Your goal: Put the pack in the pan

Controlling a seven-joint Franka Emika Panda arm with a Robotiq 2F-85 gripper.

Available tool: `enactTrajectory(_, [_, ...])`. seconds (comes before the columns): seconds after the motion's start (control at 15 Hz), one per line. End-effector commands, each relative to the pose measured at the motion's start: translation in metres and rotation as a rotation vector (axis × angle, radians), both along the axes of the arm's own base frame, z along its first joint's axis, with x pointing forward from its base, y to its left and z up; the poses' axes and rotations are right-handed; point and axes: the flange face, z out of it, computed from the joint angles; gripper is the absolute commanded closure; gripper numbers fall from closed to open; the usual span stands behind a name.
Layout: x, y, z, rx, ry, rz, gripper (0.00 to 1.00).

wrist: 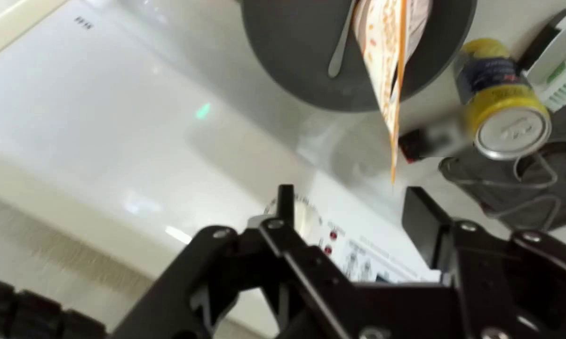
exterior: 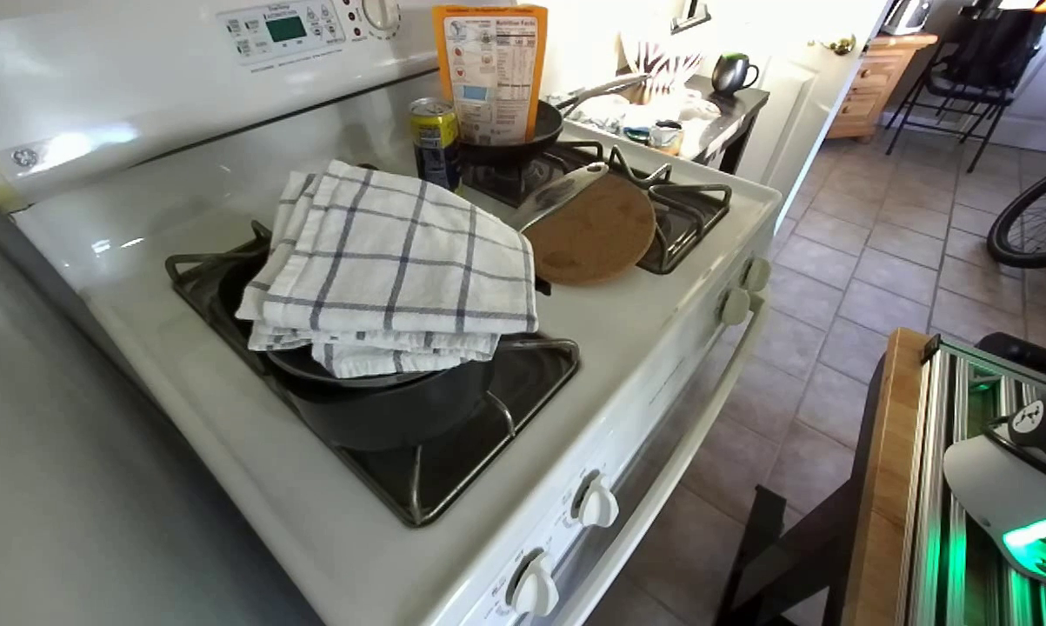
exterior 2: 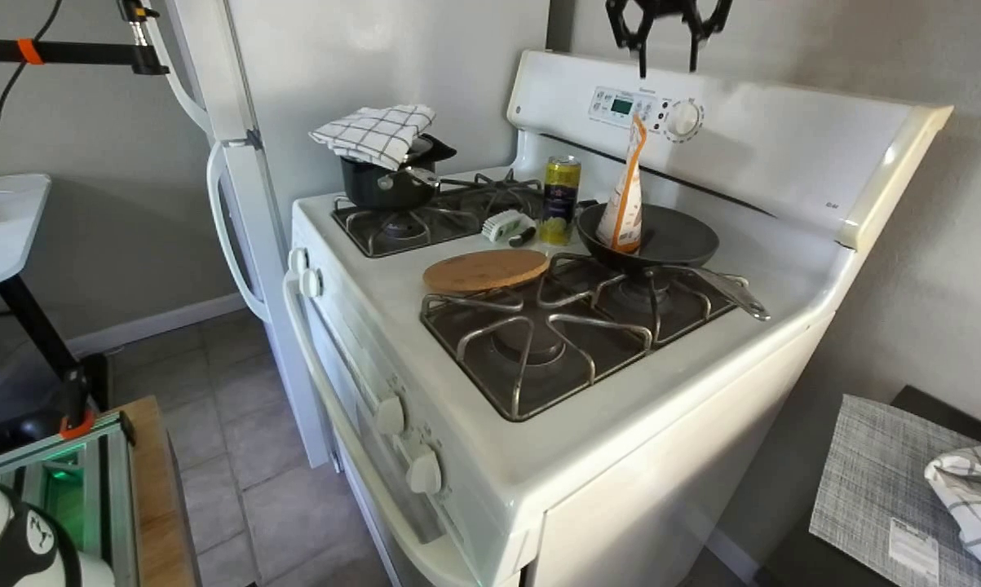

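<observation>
- One gripper [exterior 2: 668, 70], black; fingers [wrist: 419, 221] parted, a gap between the tips, released; hung above the stove [exterior 2: 555, 436] and apart from the pack [exterior: 492, 78].
- One pack, flat, orange-edged, white printed panel on its face; standing on end inside the pan [exterior 2: 678, 236], at a slight tilt in an exterior view; top edge well above the rim.
- One pan, round, black, low sides; seated on a back burner, its handle grey and metallic.
- One slender utensil [wrist: 338, 61], pale grey; in the pan, beside the pack; kind cannot be told.
- One can [exterior 2: 559, 204], yellow and dark blue; upright, just beside the pan.
- One brush [exterior 2: 506, 226], white and green; near the can.
- One board [exterior: 596, 230], round, brown; lying flat, partly over a grate.
- One pot [exterior: 375, 409], dark; on the grates across the stove, topped by a folded checkered cloth [exterior: 392, 252], white with dark lines.
- One further cloth [exterior 2: 975, 497], checkered, cut off by the frame; on a grey mat [exterior 2: 857, 465].
- One mug [exterior: 731, 74], dark; on a counter beyond the stove.
</observation>
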Motion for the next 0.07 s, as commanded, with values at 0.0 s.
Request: enactTrajectory(0.0, [-0.0027,0.0001,0.0045,0.000,-0.001,0.000,0.24])
